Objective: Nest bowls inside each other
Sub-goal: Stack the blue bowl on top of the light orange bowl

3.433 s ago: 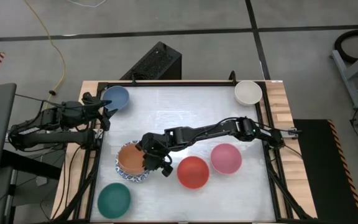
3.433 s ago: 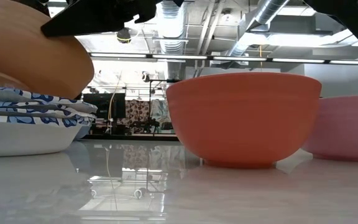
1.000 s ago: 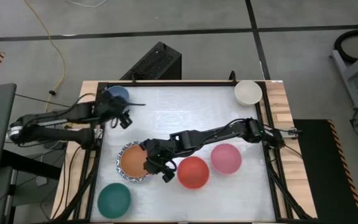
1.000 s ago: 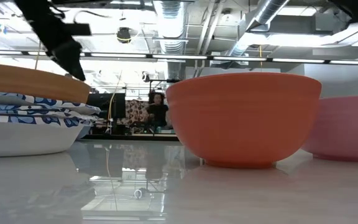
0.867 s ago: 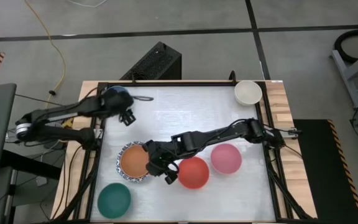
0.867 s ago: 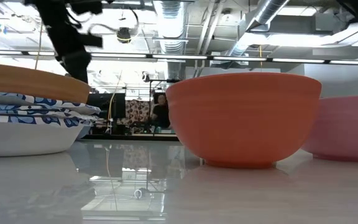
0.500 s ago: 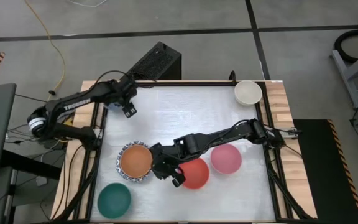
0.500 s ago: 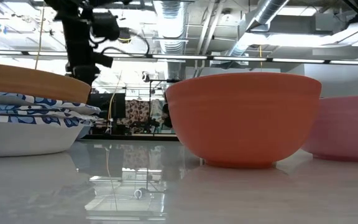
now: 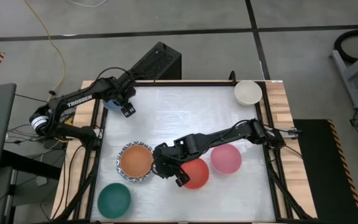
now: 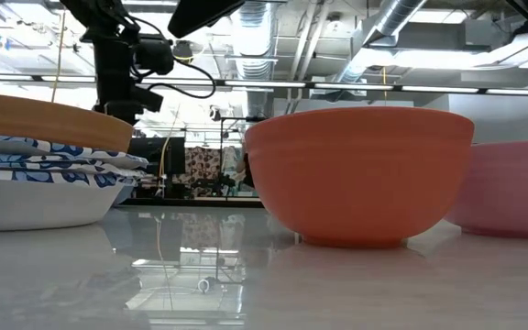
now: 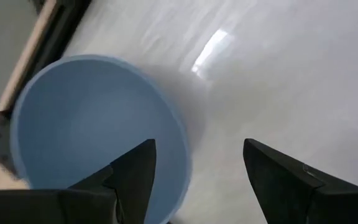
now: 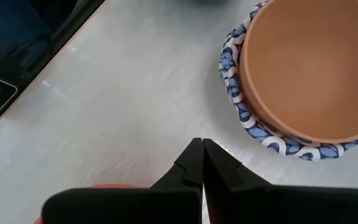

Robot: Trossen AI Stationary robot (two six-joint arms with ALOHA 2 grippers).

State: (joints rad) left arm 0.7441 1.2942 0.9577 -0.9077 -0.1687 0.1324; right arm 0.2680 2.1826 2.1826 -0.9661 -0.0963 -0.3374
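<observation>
Red bowl (image 9: pixel 194 173) beside pink bowl (image 9: pixel 226 158)

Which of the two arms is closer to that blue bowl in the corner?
The left. Its open gripper hangs over the blue bowl; the right gripper is shut, between the orange bowl and red bowl.

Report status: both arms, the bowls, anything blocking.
Left gripper open over blue bowl at far left corner. Right gripper shut, empty, between orange bowl, nested in patterned stack, and red bowl. Nothing blocking.
</observation>
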